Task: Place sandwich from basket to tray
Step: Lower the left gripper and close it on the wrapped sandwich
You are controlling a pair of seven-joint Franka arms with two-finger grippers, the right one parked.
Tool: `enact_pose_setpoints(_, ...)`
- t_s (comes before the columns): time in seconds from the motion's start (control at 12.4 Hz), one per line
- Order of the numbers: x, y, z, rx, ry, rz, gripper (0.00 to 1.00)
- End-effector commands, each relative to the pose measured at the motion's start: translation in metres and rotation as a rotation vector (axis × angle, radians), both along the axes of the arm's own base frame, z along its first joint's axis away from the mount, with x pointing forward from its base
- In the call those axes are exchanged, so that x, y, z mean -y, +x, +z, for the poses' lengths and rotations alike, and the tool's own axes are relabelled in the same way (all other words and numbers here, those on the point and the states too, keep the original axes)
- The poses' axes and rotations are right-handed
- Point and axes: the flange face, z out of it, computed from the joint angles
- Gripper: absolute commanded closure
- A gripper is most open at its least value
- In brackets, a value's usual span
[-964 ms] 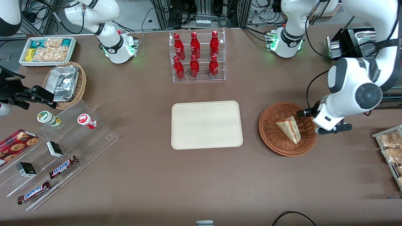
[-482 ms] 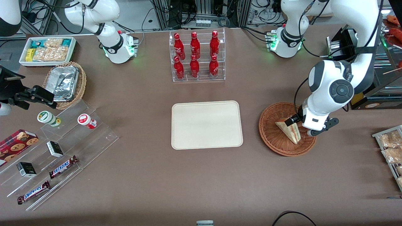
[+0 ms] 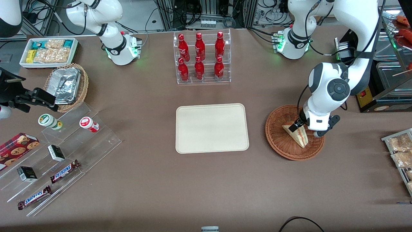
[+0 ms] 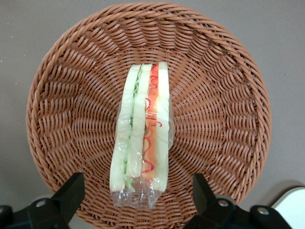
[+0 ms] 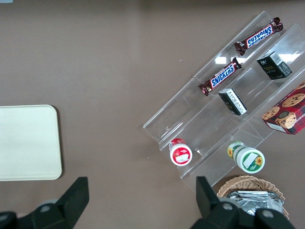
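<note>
The clear-wrapped sandwich (image 3: pixel 298 136) (image 4: pixel 143 138) lies on edge in the round reddish-brown wicker basket (image 3: pixel 279 146) (image 4: pixel 224 109), its red and green filling facing up. My left gripper (image 3: pixel 297 125) (image 4: pixel 137 193) hangs open low over the basket, one black finger on each side of the sandwich's wrapped end, not touching it. The cream tray (image 3: pixel 212 128) (image 5: pixel 28 143) lies bare beside the basket, toward the parked arm's end of the table.
A clear rack of red bottles (image 3: pixel 201 58) stands farther from the front camera than the tray. Bagged snacks (image 3: pixel 400 149) lie at the working arm's end. Acrylic steps with candy bars (image 3: pixel 58 151) and a foil-tray basket (image 3: pixel 66 85) sit at the parked arm's end.
The left arm has swung in from the basket's rim to above the sandwich and lowered. The sandwich and basket have not moved.
</note>
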Motion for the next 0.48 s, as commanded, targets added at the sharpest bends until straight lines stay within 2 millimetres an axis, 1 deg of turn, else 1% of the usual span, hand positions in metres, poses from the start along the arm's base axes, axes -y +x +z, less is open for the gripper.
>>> enact_pose_setpoints(0.0, 0.002, 0.0, -0.013, 0.024, 0.006, 0.02, 0.0)
enact_pose_setpoints(0.16, 0.003, 0.004, -0.031, 0.037, 0.0, 0.023, 0.0)
enact_pose_setpoints(0.24, 0.003, 0.004, -0.037, 0.032, -0.001, 0.023, 0.0)
enact_pose_setpoints(0.32, 0.003, 0.004, -0.039, 0.031, 0.0, 0.021, 0.0)
enact_pose_setpoints(0.4, 0.003, 0.004, -0.038, 0.032, -0.001, 0.018, 0.08)
